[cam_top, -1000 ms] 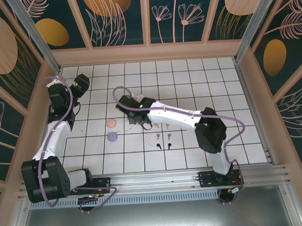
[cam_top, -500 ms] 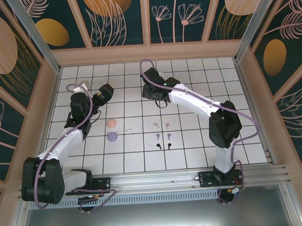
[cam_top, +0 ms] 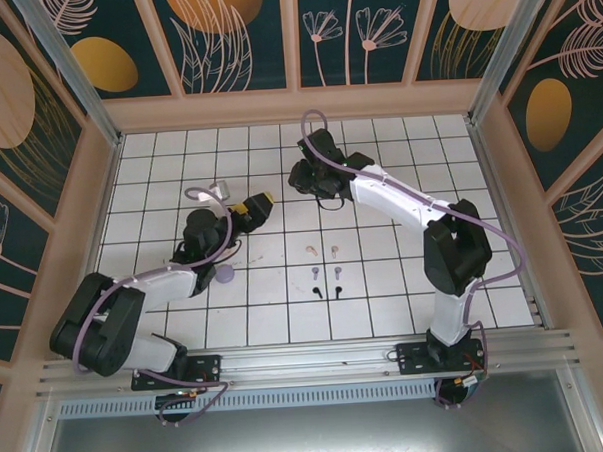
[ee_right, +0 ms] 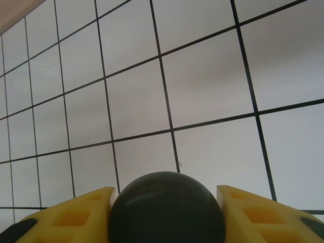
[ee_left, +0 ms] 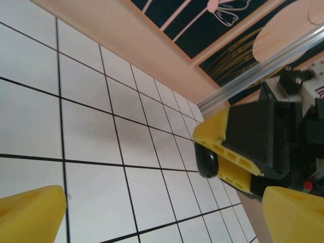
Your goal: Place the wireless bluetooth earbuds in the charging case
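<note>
Gripping black case [ee_right: 166,215], right tool [ee_right: 164,195] outstretched.

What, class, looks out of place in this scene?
The black case sits clamped in the right tool, away from the six earbuds lined up mid-table. Nothing looks spilled or damaged.

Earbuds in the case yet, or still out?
Out: all six earbuds lie on the tiles; the right tool holds the black case apart.

Bright, even light, faint shadows
</note>
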